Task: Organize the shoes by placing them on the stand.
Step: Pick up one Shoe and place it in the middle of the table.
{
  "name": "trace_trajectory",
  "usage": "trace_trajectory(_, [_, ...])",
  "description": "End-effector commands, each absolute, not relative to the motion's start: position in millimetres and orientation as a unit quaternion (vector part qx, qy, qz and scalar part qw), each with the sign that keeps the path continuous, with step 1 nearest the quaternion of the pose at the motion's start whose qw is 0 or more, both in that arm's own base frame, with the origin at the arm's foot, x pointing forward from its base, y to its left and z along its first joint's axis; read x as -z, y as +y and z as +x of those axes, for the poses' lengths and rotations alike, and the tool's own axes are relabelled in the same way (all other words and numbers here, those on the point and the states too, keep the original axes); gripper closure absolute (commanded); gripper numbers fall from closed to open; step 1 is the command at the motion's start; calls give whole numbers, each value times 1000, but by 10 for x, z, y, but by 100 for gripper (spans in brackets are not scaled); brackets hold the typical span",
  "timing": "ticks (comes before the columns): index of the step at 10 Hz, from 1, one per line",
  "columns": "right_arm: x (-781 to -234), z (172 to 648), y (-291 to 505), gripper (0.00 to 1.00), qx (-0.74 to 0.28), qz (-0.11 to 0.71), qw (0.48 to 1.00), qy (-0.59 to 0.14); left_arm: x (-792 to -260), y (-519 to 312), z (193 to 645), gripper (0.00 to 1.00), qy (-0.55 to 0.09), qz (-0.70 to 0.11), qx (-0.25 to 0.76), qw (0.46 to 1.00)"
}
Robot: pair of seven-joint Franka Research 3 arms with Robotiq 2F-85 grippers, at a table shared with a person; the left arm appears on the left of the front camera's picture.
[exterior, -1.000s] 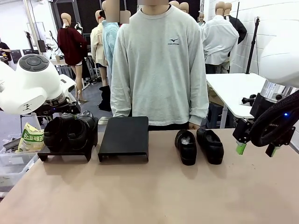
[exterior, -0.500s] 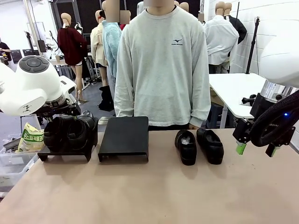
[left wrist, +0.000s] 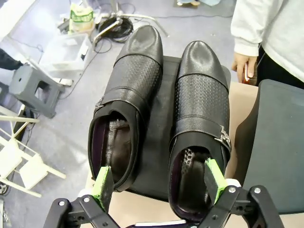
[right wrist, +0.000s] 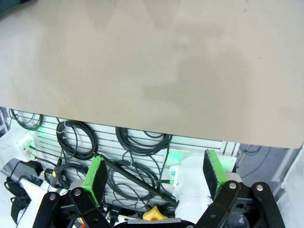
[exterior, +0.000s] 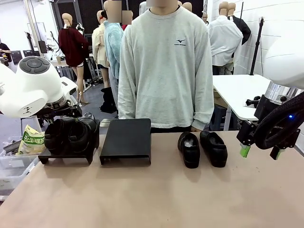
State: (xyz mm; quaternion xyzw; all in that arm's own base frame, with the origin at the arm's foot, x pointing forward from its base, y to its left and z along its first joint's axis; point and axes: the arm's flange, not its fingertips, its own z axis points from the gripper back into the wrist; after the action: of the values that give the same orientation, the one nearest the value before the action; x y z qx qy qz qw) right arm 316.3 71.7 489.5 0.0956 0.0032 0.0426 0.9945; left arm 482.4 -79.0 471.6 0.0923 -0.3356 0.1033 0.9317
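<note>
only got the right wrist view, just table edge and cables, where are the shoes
Observer: Two shoes lie on the table, just right of a bare black stand.
Operator: any stored already
Observer: Yes, a pair sits side by side on the left stand.
Operator: left gripper
Observer: The left gripper is open, over that pair's heel ends.

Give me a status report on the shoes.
Left gripper, right gripper open, empty. One pair on left stand; second pair on table, right of middle stand. Nothing blocking.
</note>
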Motion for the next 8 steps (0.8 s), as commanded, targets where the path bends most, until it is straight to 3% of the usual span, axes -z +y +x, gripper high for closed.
trace_trajectory(1, [-4903, 3175, 703, 0, -51, 96, 994, 5, -4741, -780, 4862, 0, -338, 92, -105, 931])
trace_trajectory(2, [-4903, 3175, 703, 0, -51, 96, 994, 5, -4716, -790, 4824, 0, -336, 92, -103, 932])
trace_trajectory(4, [-4903, 3175, 703, 0, -51, 96, 994, 5, -5046, -1145, 4051, 0, -382, 21, -66, 922])
trace_trajectory(6, [-4903, 3175, 703, 0, -51, 96, 994, 5, -5120, -1477, 3659, 0, -277, -60, -40, 958])
trace_trajectory(7, [-4903, 3175, 703, 0, -51, 96, 994, 5, -5124, -1549, 3593, 0, -216, -61, -22, 974])
trace_trajectory(8, [-4903, 3175, 703, 0, -51, 96, 994, 5, -5060, -1643, 3488, 0, -223, -44, -12, 974])
